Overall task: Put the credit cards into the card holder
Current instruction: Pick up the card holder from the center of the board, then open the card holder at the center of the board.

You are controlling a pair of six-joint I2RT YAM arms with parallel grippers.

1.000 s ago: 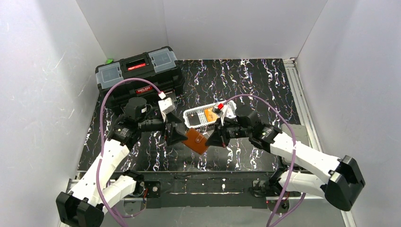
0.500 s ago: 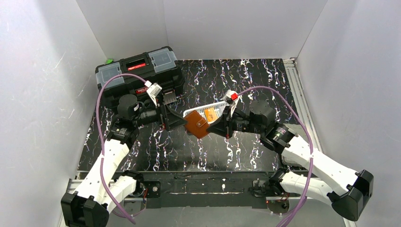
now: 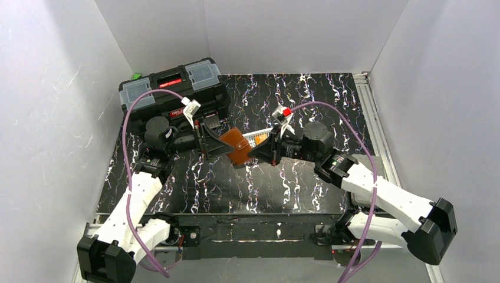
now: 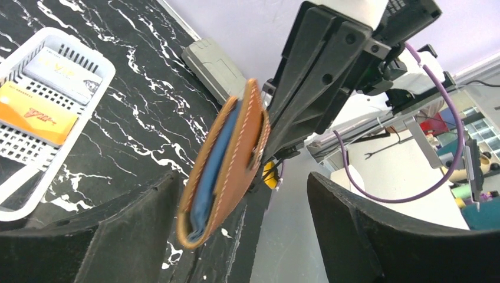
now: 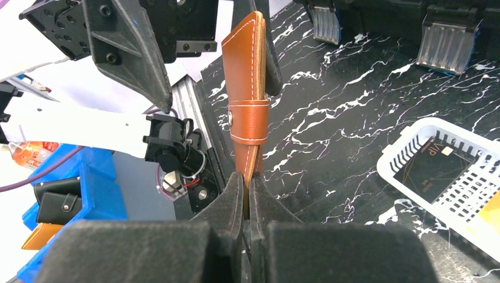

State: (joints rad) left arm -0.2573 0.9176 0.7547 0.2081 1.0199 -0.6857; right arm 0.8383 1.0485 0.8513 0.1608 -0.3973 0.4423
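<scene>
The space is enclosed on three sides by plain white walls (image 3: 295,35), evenly lit and faintly scratched. The table (image 3: 330,100) is covered in black with white veining, and a metal rail (image 3: 372,124) is fixed along its right edge. A black toolbox (image 3: 188,88) is set in the far left corner.

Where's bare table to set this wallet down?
Free: black marbled tabletop far right, between the white slotted basket and the metal rail; also its near front strip. Crowded: centre, around the brown leather card holder, and by the black toolbox.
</scene>
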